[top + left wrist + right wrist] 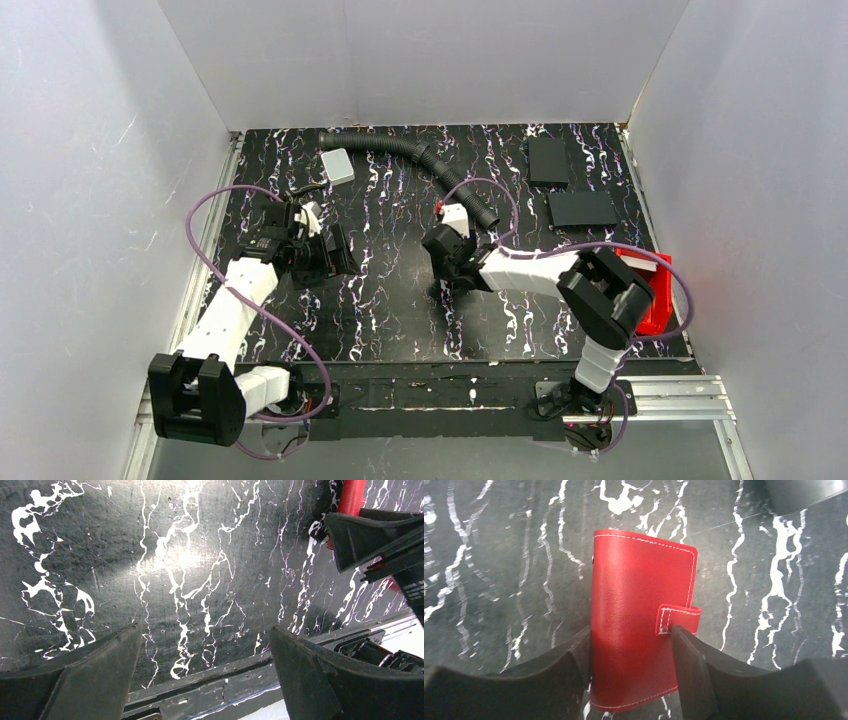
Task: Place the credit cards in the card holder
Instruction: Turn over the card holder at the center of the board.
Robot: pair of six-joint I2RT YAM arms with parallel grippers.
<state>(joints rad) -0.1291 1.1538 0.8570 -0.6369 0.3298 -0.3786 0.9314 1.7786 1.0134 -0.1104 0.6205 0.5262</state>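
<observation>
Plain white walls [420, 60] box in three sides of the desk [400, 300], a flat black sheet streaked with white marble veins. A ribbed black hose [410, 152] curves along the far edge. A glossy red plastic bin [655, 290] sits at the right edge, and two matte black rectangular slabs [565, 180] lie in the far right corner. The card holder [634, 605] is smooth red leather with white stitching and a clasp tab. It is near the middle of the desk, grasped between the fingers of the right pincer [629, 630], which press on its long edges. A stack of pale grey credit cards [338, 166] lies towards the far left corner, by the hose end. The left pincer [204, 630] is spread wide, released over bare desk.
</observation>
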